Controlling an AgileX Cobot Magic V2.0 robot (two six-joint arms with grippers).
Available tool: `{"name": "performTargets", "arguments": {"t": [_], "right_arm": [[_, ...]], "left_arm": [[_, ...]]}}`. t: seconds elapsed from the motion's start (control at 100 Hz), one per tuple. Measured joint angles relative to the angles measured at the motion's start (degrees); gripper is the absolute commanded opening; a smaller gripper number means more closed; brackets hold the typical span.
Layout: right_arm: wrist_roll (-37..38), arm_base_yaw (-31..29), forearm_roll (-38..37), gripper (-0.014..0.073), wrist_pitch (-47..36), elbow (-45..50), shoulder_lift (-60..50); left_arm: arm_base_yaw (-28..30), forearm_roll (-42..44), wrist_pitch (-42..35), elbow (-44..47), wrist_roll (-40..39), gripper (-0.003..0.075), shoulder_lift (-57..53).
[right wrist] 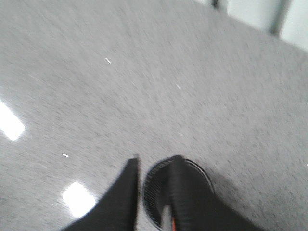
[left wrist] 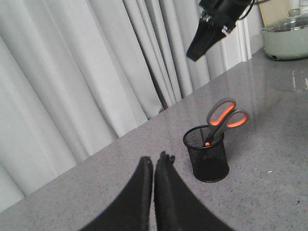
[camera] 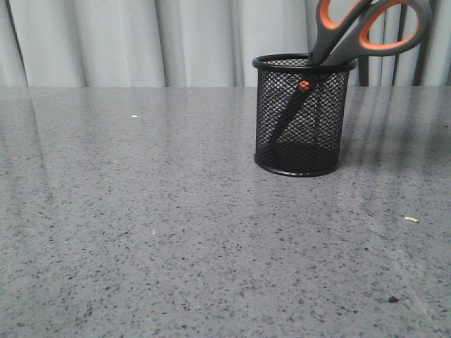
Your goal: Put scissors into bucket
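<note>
Your left gripper [left wrist: 154,161] has its jaws slightly parted on nothing, held above the grey table [camera: 141,232], with the bucket [left wrist: 207,160] standing just ahead of the fingertips and a little to their right. You can see the scissors [camera: 352,35] already standing in that bucket, blades down inside the mesh, tilted, orange-lined handles leaning out over the rim. Your right gripper [right wrist: 154,166] hangs above the bucket with its jaws slightly parted and empty; the bucket's rim [right wrist: 159,180] shows through the gap between the fingers, directly below them. Beyond it, a lidded pot [left wrist: 288,34] sits far off on the table edge.
</note>
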Motion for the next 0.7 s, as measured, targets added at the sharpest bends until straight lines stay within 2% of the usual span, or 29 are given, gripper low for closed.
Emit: {"name": "performTargets", "arguments": {"t": [0.12,0.24,0.35,0.59,0.7], "right_arm": [[-0.51,0.0,1.28,-0.0045,0.0,1.63,-5.09],[-4.08,0.0,1.43,-0.0045,-4.95,9.75,-13.57],[-6.99,0.0,1.42,-0.0045,-14.48,23.74,-24.56],[-8.19,0.0,-0.12,-0.0045,-43.81,61.38,-47.44],[-8.23,0.0,0.92,-0.0045,-51.66,73.74,-54.51]], "left_arm": [[0.0,0.0,-1.62,4.82,0.0,-0.002,-2.69],[0.0,-0.03,-2.85,10.94,0.0,-0.002,-7.37],[0.0,-0.26,-3.37,16.74,0.0,-0.002,-12.17],[0.0,-0.96,-5.34,26.36,0.0,-0.002,-16.47],[0.0,-1.79,-6.71,29.08,0.0,-0.002,-16.47]]}}
